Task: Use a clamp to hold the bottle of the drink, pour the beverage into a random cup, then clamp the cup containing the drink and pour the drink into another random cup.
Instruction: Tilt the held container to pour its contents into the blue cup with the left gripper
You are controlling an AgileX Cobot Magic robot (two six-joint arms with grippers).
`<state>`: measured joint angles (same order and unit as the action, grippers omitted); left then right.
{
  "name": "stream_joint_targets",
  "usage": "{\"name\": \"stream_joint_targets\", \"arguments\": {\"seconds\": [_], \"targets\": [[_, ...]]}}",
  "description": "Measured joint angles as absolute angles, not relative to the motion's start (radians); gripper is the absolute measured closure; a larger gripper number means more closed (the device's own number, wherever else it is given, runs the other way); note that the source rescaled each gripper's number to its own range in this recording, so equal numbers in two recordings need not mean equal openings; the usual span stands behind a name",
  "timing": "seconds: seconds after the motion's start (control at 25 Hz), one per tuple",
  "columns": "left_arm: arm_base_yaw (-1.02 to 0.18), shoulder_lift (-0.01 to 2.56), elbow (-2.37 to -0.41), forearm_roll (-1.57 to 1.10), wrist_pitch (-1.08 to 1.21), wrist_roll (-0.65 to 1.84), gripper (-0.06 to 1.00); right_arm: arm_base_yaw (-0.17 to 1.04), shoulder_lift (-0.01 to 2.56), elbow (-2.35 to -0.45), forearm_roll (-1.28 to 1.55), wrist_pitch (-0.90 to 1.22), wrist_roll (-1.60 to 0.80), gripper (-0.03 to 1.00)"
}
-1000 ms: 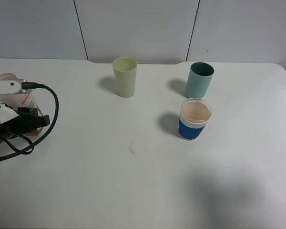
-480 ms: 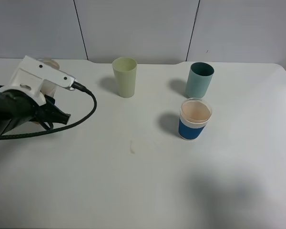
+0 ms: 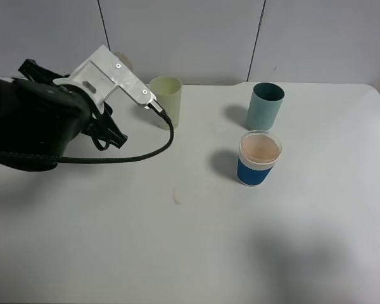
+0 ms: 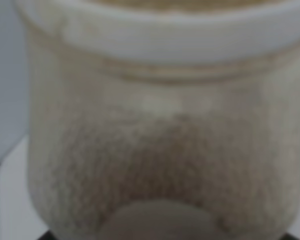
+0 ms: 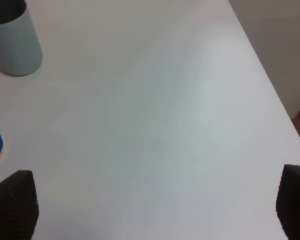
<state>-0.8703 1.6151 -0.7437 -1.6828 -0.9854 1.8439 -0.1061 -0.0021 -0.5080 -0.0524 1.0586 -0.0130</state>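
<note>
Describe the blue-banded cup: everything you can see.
The blue-banded cup stands upright on the white table, just in front of the teal tumbler and apart from it. Short, with a white rim above a wide blue band. Its inside is pale brown. Only the table touches it.

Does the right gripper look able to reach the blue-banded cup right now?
Probably yes. The right gripper is open and nothing stands between it and the blue-banded cup. The teal cup stands apart, and the left arm is far off on the other side.
</note>
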Motion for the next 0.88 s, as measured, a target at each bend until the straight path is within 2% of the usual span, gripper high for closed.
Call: {"name": "stream_joint_targets", "arguments": {"seconds": [0.88], "targets": [[-1.014, 1.901, -1.048, -1.671, -0.993, 2.028, 0.89, -0.106, -0.002, -0.508, -0.053, 1.059, 0.000, 0.12]]}}
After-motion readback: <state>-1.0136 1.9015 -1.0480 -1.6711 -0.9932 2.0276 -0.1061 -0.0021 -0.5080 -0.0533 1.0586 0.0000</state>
